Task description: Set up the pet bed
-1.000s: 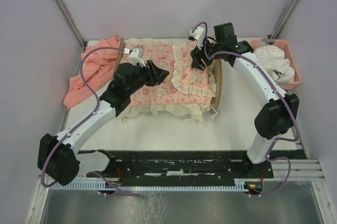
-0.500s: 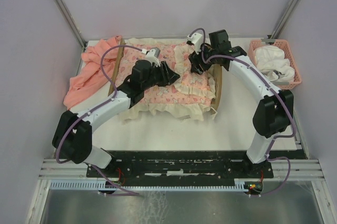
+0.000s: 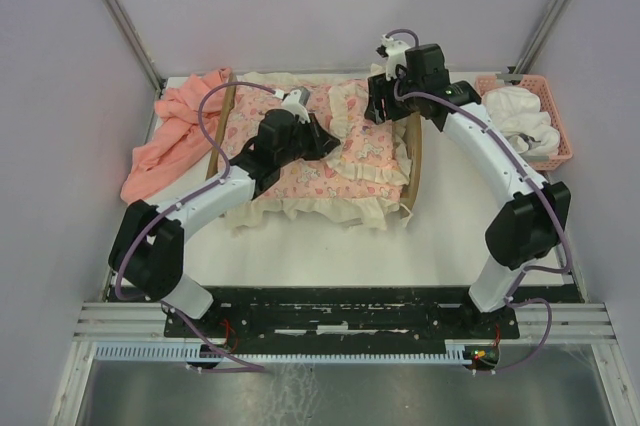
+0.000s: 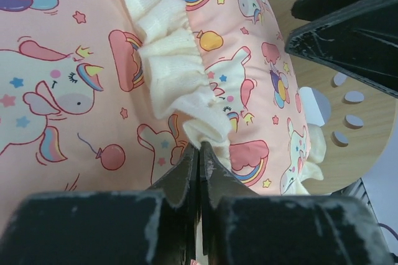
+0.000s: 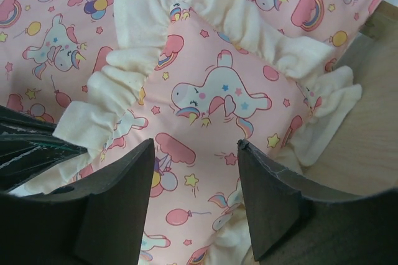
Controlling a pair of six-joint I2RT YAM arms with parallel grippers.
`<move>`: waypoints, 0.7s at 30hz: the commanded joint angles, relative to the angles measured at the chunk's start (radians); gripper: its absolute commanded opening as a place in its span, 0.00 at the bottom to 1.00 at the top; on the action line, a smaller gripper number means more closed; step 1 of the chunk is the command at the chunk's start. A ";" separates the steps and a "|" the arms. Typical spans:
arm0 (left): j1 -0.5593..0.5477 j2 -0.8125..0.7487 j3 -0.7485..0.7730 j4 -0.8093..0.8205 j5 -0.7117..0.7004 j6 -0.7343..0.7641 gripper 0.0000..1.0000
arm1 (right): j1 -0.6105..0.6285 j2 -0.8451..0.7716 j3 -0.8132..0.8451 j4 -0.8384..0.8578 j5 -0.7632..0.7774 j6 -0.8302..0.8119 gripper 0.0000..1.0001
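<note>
The pet bed (image 3: 413, 161) is a light-wood frame at the table's middle, covered by a pink unicorn-print mattress (image 3: 290, 174) with cream frills. A matching pillow (image 3: 372, 146) lies against the rounded headboard (image 4: 348, 147), which carries a paw-print mark. My left gripper (image 3: 325, 136) is at the pillow's left edge, and its jaws (image 4: 199, 150) are shut on the cream ruffle (image 4: 168, 60). Over the pillow's far side, my right gripper (image 3: 382, 111) hovers open (image 5: 196, 147), with the pillow face (image 5: 217, 91) showing between its fingers and nothing held.
A salmon-pink cloth (image 3: 175, 136) lies crumpled left of the bed. A pink plastic basket (image 3: 551, 151) holding white fabric (image 3: 520, 116) stands at the back right. White tabletop shows in front of the bed.
My left gripper has moved right across the mattress to the pillow's edge and closed on its ruffle. My right gripper has turned nearly in place and stayed open.
</note>
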 commanded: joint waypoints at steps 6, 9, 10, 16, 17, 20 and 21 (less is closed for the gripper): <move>-0.010 0.013 0.022 0.084 -0.095 -0.002 0.03 | 0.037 -0.116 0.013 -0.034 0.182 0.195 0.62; -0.013 0.014 0.007 0.119 -0.122 -0.036 0.03 | 0.051 -0.097 -0.004 -0.059 0.217 0.257 0.61; -0.015 0.013 0.004 0.129 -0.135 -0.048 0.03 | 0.056 -0.092 -0.013 -0.062 0.234 0.274 0.60; -0.037 0.006 -0.011 0.149 -0.188 -0.069 0.03 | 0.072 -0.047 0.003 -0.140 0.377 0.363 0.59; -0.038 0.003 -0.019 0.148 -0.193 -0.069 0.03 | 0.073 -0.051 -0.013 -0.138 0.409 0.384 0.59; -0.041 -0.007 -0.041 0.150 -0.208 -0.074 0.03 | 0.074 -0.082 -0.079 -0.091 0.453 0.444 0.59; -0.041 -0.010 -0.045 0.151 -0.209 -0.075 0.03 | 0.076 -0.088 -0.096 -0.075 0.461 0.458 0.59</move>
